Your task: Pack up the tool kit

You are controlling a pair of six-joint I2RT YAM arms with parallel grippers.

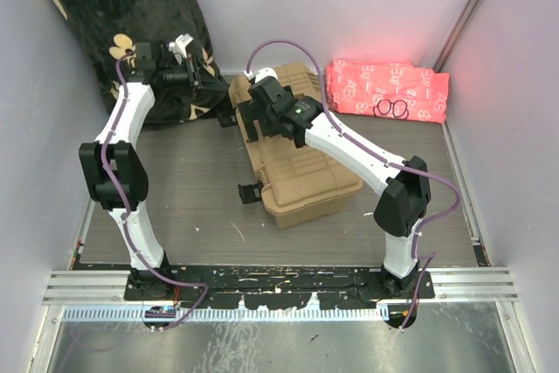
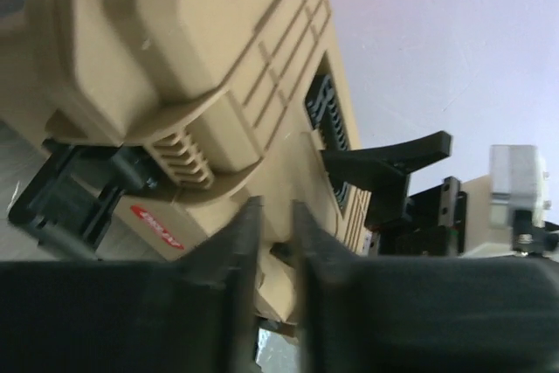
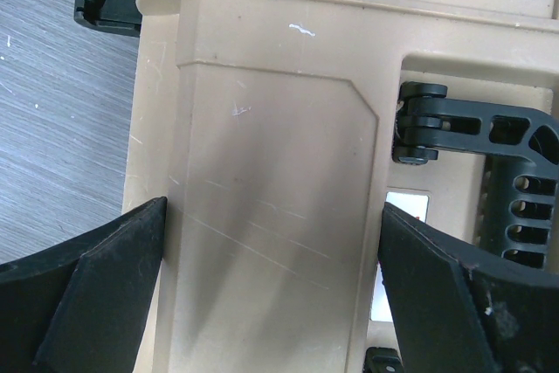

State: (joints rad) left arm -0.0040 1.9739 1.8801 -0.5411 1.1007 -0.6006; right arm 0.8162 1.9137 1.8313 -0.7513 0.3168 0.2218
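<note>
The tan toolbox (image 1: 306, 176) lies in the middle of the table with its ribbed lid down. A black latch (image 1: 249, 191) sticks out on its left side. My right gripper (image 1: 262, 115) grips the far part of the lid. In the right wrist view this gripper (image 3: 272, 224) is spread wide, its fingers gripping a raised lid panel (image 3: 271, 128), with the black handle (image 3: 489, 128) to the right. My left gripper (image 1: 194, 67) is at the box's far left corner. In the left wrist view its jaws (image 2: 277, 211) leave only a narrow slit against the box (image 2: 201, 41). I cannot tell whether anything is pinched.
A black floral blanket (image 1: 131, 6) hangs at the back left, just behind the left arm. A pink patterned cloth (image 1: 389, 89) lies at the back right. Walls close in on both sides. A metal rail (image 1: 279, 284) runs along the near edge.
</note>
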